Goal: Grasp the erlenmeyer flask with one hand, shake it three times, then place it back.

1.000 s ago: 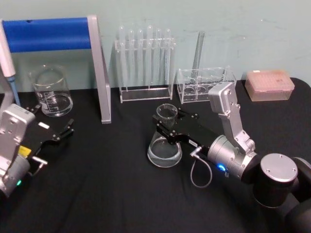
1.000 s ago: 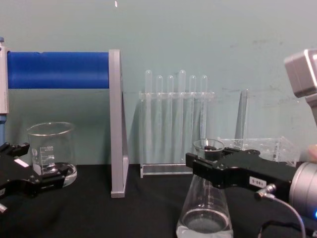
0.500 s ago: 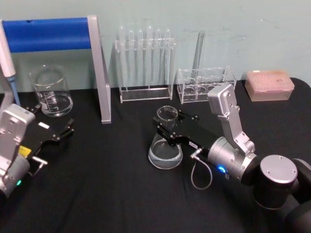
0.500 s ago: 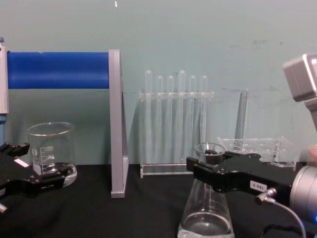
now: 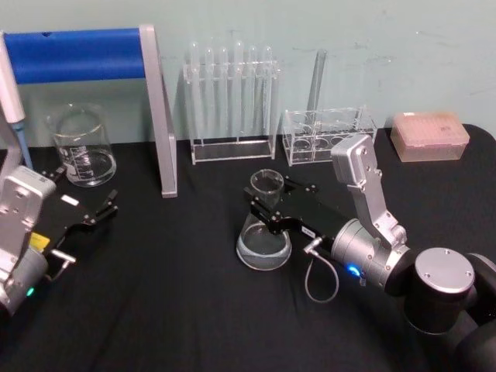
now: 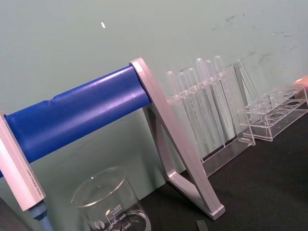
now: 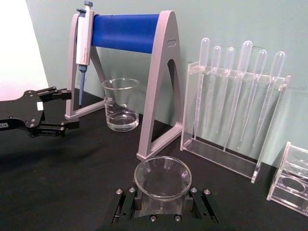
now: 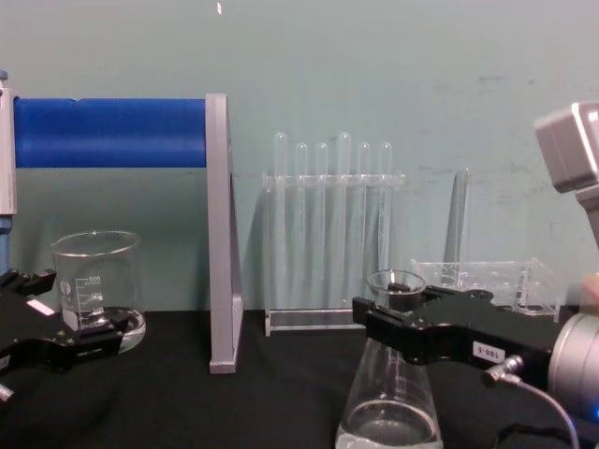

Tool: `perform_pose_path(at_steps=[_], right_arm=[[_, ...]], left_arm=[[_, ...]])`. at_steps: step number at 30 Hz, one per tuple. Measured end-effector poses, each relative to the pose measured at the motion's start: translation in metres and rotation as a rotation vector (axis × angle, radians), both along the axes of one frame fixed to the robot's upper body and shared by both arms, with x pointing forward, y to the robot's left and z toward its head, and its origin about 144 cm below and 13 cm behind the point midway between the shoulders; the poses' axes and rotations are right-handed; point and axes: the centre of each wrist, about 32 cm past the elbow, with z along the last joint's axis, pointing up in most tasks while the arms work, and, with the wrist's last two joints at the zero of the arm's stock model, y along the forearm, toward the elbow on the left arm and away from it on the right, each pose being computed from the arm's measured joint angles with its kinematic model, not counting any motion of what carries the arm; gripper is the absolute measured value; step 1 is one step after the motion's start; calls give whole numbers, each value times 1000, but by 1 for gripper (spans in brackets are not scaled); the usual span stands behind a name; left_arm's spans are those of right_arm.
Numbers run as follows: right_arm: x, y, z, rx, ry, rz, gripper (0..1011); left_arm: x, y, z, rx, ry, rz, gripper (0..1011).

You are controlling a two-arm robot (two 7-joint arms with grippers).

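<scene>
We're holding the erlenmeyer flask [image 5: 262, 242] by its neck, right gripper [image 5: 268, 208] clamping below the flared rim so it shouldn't slip; left gripper [image 5: 84, 190] is idling open, far left.

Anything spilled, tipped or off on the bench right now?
Nothing spilled or broken. The flask stands upright, liquid low in its base, the right gripper shut on its neck. The beaker is upright too. Only oddity: the lone tall tube in the low rack leans slightly. The left gripper sits open, parked.
</scene>
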Motion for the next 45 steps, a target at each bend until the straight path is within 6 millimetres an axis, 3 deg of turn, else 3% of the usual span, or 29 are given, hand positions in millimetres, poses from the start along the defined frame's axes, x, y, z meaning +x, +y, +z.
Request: perform_pose_path(at_steps=[4, 10, 22, 33, 45], right_arm=[[0, 0, 0, 0, 0, 0, 466], [0, 0, 0, 0, 1, 0, 678], [0, 0, 0, 0, 1, 0, 1003], [-2, -4, 1, 7, 5, 14, 1000], [-26, -29, 3, -5, 33, 42, 1000]], left_arm=[[0, 0, 0, 0, 0, 0, 1001], [0, 0, 0, 0, 0, 0, 1001], [0, 0, 0, 0, 0, 0, 1001], [0, 0, 0, 0, 0, 0, 1001], [0, 0, 0, 0, 0, 0, 1001]])
